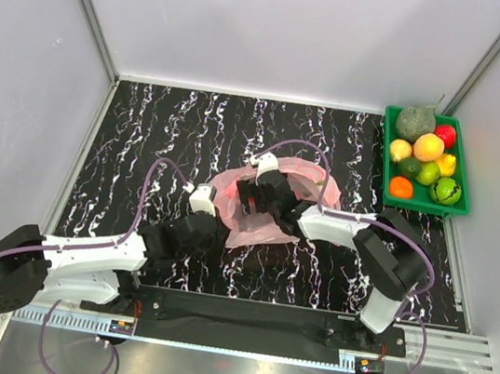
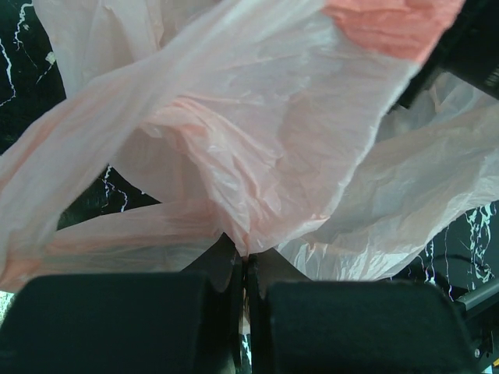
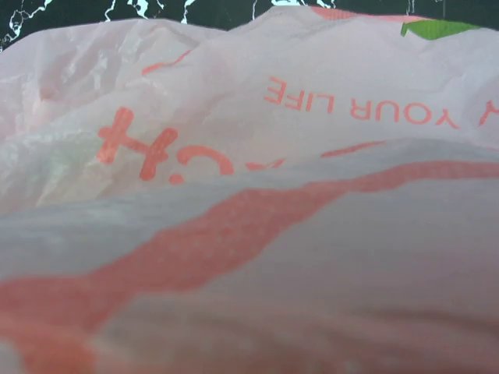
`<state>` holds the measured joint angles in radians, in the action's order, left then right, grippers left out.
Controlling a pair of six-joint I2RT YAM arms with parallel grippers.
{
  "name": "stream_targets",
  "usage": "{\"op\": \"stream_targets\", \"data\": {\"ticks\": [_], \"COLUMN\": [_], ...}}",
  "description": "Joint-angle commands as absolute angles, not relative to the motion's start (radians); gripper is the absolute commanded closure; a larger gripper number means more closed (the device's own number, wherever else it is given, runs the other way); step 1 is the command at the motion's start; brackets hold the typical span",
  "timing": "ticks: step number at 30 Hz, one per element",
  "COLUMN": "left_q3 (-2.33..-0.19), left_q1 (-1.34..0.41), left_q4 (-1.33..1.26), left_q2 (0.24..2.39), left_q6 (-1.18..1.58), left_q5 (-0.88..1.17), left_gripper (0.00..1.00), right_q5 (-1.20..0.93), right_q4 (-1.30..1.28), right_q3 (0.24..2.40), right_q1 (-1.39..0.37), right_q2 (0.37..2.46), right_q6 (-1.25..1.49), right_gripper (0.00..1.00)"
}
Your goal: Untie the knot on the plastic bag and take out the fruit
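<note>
The pink plastic bag point(image 1: 267, 230) lies crumpled mid-table. It fills the left wrist view point(image 2: 257, 140) and the right wrist view point(image 3: 273, 195). My left gripper point(image 1: 214, 226) is at the bag's left edge, and its jaws are shut on a bunched fold of pink plastic point(image 2: 248, 251). My right gripper point(image 1: 252, 194) is on top of the bag, and plastic drapes over its camera and hides its fingers. I cannot make out a knot. The fruit point(image 1: 428, 146) lies in the green tray point(image 1: 421, 207) at the far right. No fruit shows in the bag.
The tray also holds a grey-green netted melon point(image 1: 416, 122) and a shiny red fruit point(image 1: 445, 134). White walls with metal rails stand on three sides of the black marbled table point(image 1: 165, 127). Purple cables loop above both arms.
</note>
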<state>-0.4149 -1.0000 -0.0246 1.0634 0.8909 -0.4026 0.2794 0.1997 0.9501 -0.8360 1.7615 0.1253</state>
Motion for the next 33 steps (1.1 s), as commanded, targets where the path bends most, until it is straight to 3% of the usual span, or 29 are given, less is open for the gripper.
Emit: {"op": "stream_targets", "data": {"ticks": [1,14,16,21,26,33], "left_q3": [-0.440,-0.446,-0.446,-0.442,-0.439,-0.456], "left_q1": [-0.999,-0.999,-0.999,-0.999,-0.999,-0.997], "left_q4": [-0.069,-0.087,-0.089,-0.081,-0.069,-0.064], "left_q2": [1.060,1.083,1.085,1.071,1.057,1.051], "left_q6": [0.896,0.894,0.896,0.894,0.891,0.882], "left_q5": [-0.403,-0.385,-0.382,-0.385,-0.402,-0.423], "left_gripper": [1.00,1.00,1.00,1.00,1.00,1.00], "right_q5": [0.317,0.408,0.382,0.350,0.339,0.105], "right_q4": [0.333,0.416,0.420,0.397,0.367,0.157], "right_q3": [0.991,1.087,1.095,1.098,1.042,1.019], "right_q1": [-0.842,-0.842,-0.842,-0.842,-0.842,-0.841], "right_q2": [1.805,1.945,1.957,1.960,1.882,1.640], "right_q6": [0.094,0.104,0.112,0.140,0.158,0.189], "right_gripper": [0.00,0.01,0.09,0.61,0.70,0.95]}}
